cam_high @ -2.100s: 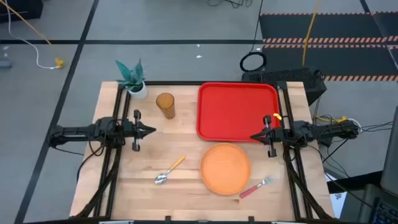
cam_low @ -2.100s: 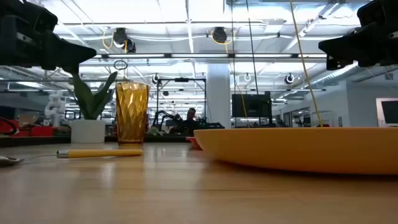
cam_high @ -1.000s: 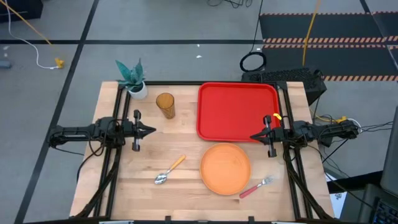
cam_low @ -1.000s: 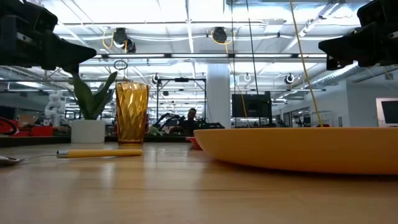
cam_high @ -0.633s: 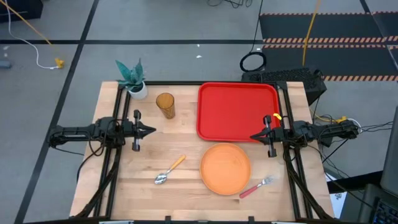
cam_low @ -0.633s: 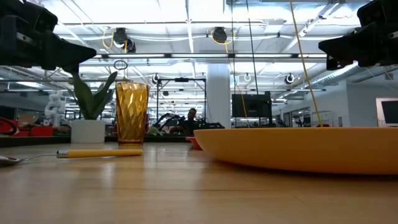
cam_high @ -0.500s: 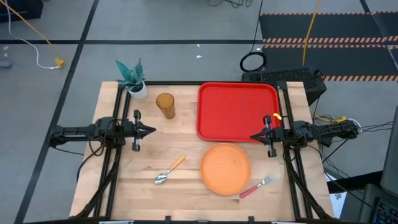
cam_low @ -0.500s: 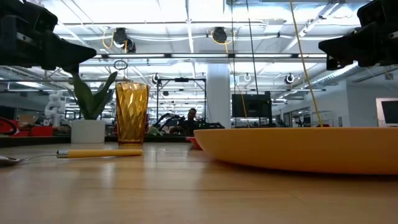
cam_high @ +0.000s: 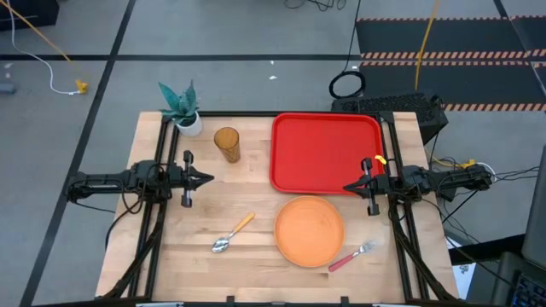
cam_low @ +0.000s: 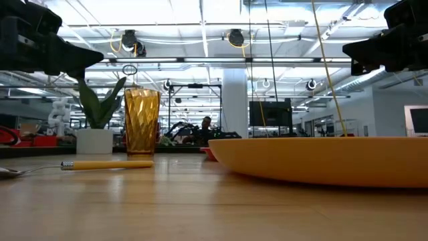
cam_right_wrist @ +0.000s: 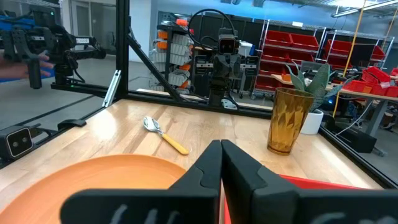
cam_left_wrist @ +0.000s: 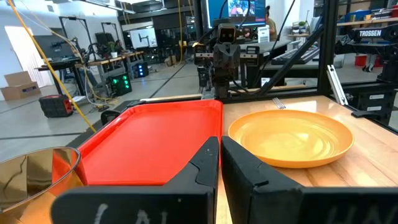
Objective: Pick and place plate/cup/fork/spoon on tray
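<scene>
Red plastic fills the far right of the worktop: the large rectangular tray [cam_high: 326, 153] with its raised rim sits bare, nothing loaded yet. We have the round flat orange plate [cam_high: 309, 231] just in front of it, near the front edge. The small fork with the red-pink handle [cam_high: 351, 255] lies at the plate's right, toward the front right corner. The spoon with the orange handle [cam_high: 233, 232] rests left of the plate. The translucent amber tumbler, our cup [cam_high: 226, 144], stands upright near the far edge, left of the tray, beside a white pot with a teal plant [cam_high: 182, 108].

The left gripper [cam_high: 205, 179] hovers by the left edge, fingers pressed together on nothing. The right gripper [cam_high: 351, 188] hangs at the tray's front right corner, fingers likewise closed and empty.

We judge no pick has begun. For whichever item goes first, we'd open the fingers wide before descending. For the plate, that means coming at the rim from the side nearest the right arm, then lifting clear of the tray's lip.
</scene>
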Controlling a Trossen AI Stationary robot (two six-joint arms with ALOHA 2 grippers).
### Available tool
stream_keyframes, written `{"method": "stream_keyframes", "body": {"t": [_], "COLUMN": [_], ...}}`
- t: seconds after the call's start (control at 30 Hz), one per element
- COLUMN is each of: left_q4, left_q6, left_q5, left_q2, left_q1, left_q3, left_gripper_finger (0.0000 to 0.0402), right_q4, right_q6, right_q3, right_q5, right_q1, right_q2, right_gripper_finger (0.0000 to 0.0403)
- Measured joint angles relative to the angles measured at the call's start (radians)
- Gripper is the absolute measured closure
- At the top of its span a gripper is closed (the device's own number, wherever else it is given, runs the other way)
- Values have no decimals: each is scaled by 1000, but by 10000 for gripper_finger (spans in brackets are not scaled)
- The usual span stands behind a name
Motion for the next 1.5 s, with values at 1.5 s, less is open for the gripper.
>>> {"method": "stream_keyframes", "body": {"t": [1.5], "left_q4": [237], "left_q6": [-154], "left_q5": [4], "left_q2": [0], "left_q1": [0], "left_q3": [18], "left_gripper_finger": [380], "right_q4": [9], "right_q6": [-5], "right_q3": [0], "right_q5": [1], "right_q1": [0], "right_q2": [0], "right_gripper_finger": [403]}}
